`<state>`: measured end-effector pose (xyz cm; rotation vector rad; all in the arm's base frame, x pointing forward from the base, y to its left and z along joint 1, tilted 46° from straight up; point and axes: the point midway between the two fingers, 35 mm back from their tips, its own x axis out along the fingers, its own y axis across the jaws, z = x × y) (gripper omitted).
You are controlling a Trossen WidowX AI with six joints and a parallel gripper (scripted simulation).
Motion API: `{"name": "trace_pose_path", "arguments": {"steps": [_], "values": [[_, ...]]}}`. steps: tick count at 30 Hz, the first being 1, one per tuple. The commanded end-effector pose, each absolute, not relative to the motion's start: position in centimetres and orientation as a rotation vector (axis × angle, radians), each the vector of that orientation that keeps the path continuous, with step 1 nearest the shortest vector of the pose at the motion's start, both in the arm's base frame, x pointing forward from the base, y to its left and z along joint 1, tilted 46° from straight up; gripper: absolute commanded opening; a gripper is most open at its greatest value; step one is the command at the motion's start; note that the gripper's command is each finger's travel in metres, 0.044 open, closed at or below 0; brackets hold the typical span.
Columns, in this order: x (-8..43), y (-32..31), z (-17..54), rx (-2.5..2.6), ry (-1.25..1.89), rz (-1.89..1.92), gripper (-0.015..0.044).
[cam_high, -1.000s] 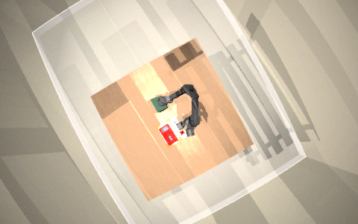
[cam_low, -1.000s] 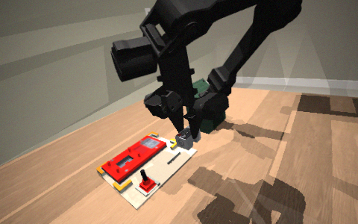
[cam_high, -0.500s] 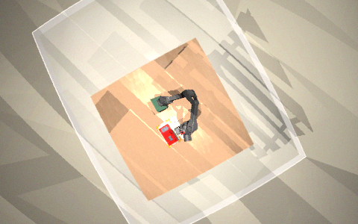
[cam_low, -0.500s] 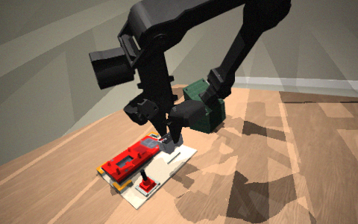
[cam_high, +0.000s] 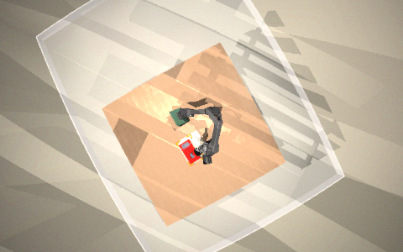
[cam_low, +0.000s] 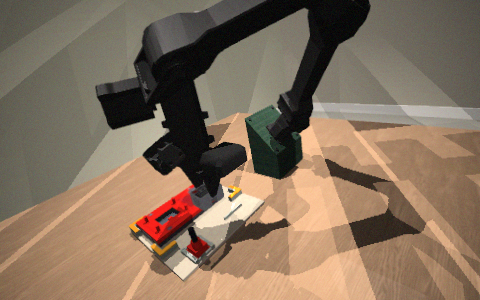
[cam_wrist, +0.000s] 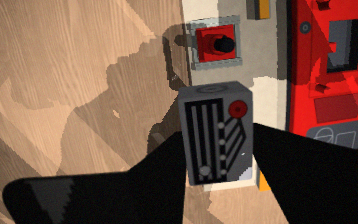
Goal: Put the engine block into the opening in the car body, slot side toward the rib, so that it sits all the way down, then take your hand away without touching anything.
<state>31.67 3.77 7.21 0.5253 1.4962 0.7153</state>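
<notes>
The grey engine block [cam_wrist: 215, 150] has a face with dark slots and a red round cap, turned to the wrist camera. My gripper [cam_low: 210, 192] [cam_wrist: 215, 135] is shut on it, one finger on each side. The car body [cam_high: 191, 156] [cam_low: 185, 208] [cam_wrist: 304, 65] is red and lies on the pale board. Its dark opening [cam_low: 167, 216] [cam_wrist: 347, 45] has nothing in it that I can make out. In the wrist view the block is left of and below the opening. In the exterior view it is near the car's grey windowed end. The rib cannot be made out.
A red base with a black knob [cam_low: 197, 247] [cam_wrist: 204, 54] sits on the pale board [cam_low: 247, 204] [cam_wrist: 266, 92], beside the car. Yellow corner pieces [cam_low: 164, 248] [cam_wrist: 263, 9] flank the car. A thin grey bar [cam_low: 232, 211] lies on the board. The arm stands by a dark green block [cam_high: 178, 118] [cam_low: 267, 162].
</notes>
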Motion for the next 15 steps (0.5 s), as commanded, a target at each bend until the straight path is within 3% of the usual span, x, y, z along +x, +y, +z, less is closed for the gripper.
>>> {"name": "trace_pose_path", "arguments": {"steps": [1,15], "values": [[32.3,3.2,6.1,0.519,1.495,0.716,0.0000],[33.9,1.5,2.4,0.513,1.494,0.717,0.0000]]}}
